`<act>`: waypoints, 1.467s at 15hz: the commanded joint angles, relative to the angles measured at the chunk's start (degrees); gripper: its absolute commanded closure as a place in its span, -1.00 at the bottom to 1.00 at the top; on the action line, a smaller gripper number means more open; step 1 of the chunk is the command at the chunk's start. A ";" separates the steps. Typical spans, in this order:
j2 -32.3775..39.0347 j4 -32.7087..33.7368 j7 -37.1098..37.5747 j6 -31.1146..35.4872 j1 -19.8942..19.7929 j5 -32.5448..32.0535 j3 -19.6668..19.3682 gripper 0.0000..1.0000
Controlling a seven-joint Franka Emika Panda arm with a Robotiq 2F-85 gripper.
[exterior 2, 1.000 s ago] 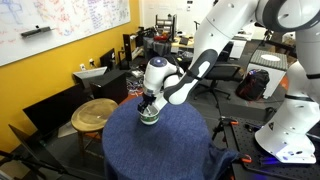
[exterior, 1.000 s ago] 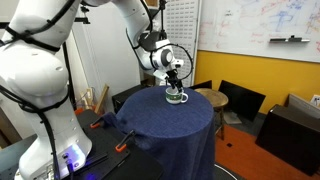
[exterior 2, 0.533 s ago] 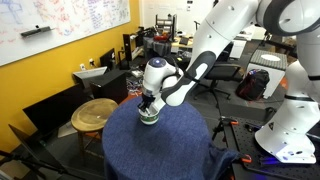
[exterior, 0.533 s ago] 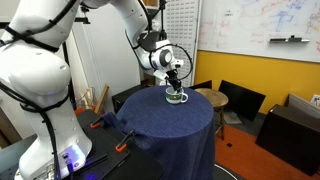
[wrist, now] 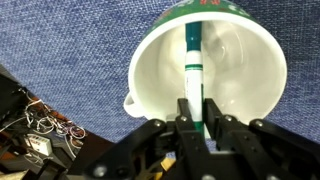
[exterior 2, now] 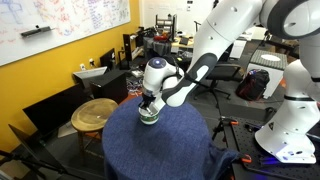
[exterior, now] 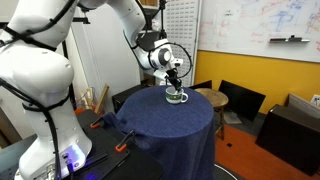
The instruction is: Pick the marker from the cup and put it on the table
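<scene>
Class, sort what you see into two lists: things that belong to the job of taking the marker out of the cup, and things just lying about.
Job: marker, cup, table, tool.
Lying about: wooden stool, whiteboard.

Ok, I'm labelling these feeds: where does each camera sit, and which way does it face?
Exterior view: beside the robot's white base, facing across the blue table; arm reaches over it.
Exterior view: also near the base, facing stool and whiteboard; arm enters from right.
Wrist view: above the cup, looking down; claw pinches the marker.
All share the cup.
</scene>
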 commanded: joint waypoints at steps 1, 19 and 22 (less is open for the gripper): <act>-1.53 -2.86 3.01 0.43 6.86 -1.33 -6.38 0.90; -2.20 -16.44 19.06 9.42 44.03 -3.87 -43.32 0.90; -1.71 -19.96 17.37 12.16 49.55 1.60 -49.21 0.90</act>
